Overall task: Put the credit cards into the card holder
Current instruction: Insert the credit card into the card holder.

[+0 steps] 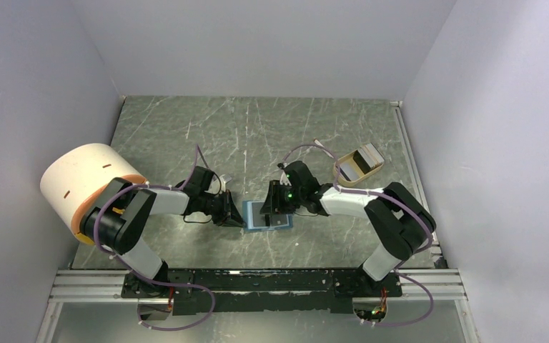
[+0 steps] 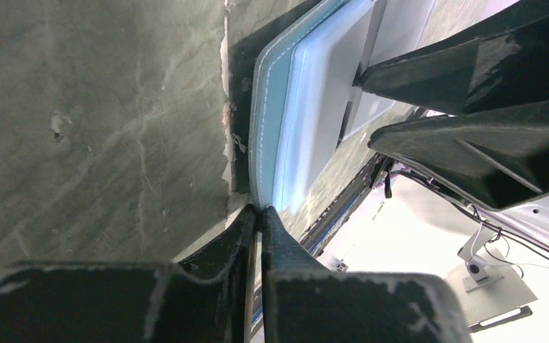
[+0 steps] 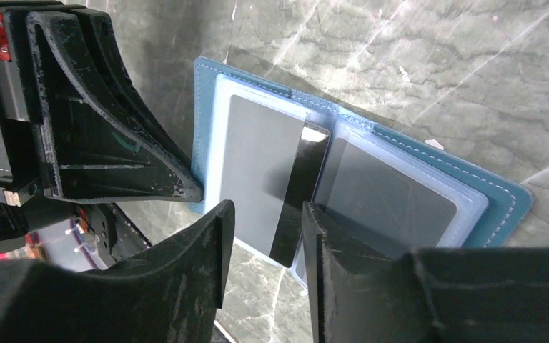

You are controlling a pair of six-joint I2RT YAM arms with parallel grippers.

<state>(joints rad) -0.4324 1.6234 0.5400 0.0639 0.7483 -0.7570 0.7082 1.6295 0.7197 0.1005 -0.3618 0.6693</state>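
The teal-blue card holder (image 1: 257,216) lies open on the table between both grippers. In the right wrist view its pale slots (image 3: 218,143) hold a grey card (image 3: 257,164) on the left and a darker card (image 3: 389,196) on the right. The dark strip at the fold is the bare edge of the left card, which lies flat, nearly all the way in. My right gripper (image 3: 268,214) is open around this edge, which sits close to the right finger. My left gripper (image 2: 259,213) is shut, its tips on the holder's edge (image 2: 268,121).
A small tan tray (image 1: 361,164) with more cards stands at the back right of the holder. A large white and orange cylinder (image 1: 86,186) stands at the left. Aluminium rails (image 1: 257,282) run along the near edge.
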